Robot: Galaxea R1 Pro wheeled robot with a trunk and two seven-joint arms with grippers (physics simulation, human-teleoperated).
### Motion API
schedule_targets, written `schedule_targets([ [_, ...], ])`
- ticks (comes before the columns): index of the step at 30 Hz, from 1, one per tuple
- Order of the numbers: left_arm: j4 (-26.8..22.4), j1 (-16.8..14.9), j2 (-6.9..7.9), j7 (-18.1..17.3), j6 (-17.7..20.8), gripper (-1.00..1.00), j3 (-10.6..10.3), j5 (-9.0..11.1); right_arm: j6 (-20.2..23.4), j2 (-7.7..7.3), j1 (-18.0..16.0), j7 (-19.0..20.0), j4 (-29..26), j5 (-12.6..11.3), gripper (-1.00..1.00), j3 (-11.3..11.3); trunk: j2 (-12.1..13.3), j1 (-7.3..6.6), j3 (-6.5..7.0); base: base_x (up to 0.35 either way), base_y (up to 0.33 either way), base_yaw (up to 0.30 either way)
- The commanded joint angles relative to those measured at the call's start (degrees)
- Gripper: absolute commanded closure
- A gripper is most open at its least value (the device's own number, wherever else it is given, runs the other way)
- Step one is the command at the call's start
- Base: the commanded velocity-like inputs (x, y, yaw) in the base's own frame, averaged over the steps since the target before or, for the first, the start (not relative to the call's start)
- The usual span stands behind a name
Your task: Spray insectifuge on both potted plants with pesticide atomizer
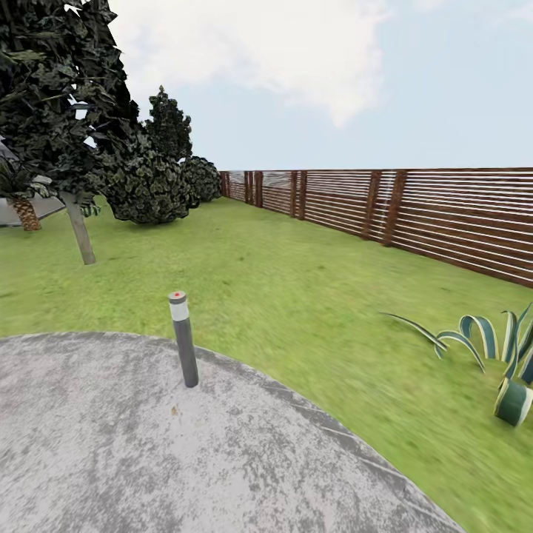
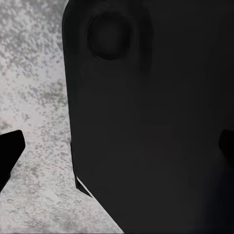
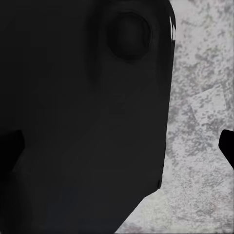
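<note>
Here, in the left wrist view, the left gripper [image 2: 117, 146] shows as two dark fingertips at the opposite side edges of the frame, one at mid-left and one at mid-right, so it stands wide with nothing between them; a large dark robot body part [image 2: 151, 122] with a round recess near its top takes up most of the picture, and speckled grey paving [image 2: 34, 97] shows along the left side. The right wrist view mirrors this: the right gripper [image 3: 117, 146] also stands wide and holds nothing, its fingertips at the left and right edges, with a dark robot body part [image 3: 83, 122] over the left and centre and the same speckled grey paving [image 3: 200, 122] on the right. The head view opens onto the garden: the round grey paved patio [image 1: 111, 444] fills the lower left, and a tall grey bollard light [image 1: 183, 338] with a pale band and a small red dot on top stands near its edge. Beyond it the green lawn [image 1: 281, 296] runs to a brown horizontal-slat wooden fence [image 1: 414, 215] across the right. Dark bushes [image 1: 155, 185] and a tree [image 1: 59, 111] stand at the upper left, with a small palm [image 1: 22, 200] at the left edge. A white-striped agave [image 1: 503, 355] sits at the lower right edge. No readable writing appears anywhere.
</note>
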Motion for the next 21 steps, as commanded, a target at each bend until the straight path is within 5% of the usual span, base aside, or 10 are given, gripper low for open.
schedule_targets([
  [1, 0.0, 0.0, -0.09, -0.1, -0.1, -1.00, 0.0, 0.0, -0.2, 0.33, -0.3, 0.0, -0.3, 0.1, -1.00, 0.1, 0.0, 0.00, -0.03, 0.000, 0.000, 0.000],
  [12, -0.1, 0.0, -0.09, -0.1, -0.1, -1.00, 0.0, -0.1, -0.2, 2.26, -1.4, -0.2, -2.1, 0.0, -1.00, -0.1, 0.0, 0.00, -0.03, 0.000, 0.000, 0.000],
  [21, -2.5, -0.2, 0.83, -0.1, -2.6, -1.00, -0.1, -0.2, -2.8, 0.75, -1.4, -0.3, -5.0, 0.0, -1.00, -0.2, 0.0, 0.00, -0.03, 0.000, 0.000, 0.000],
])
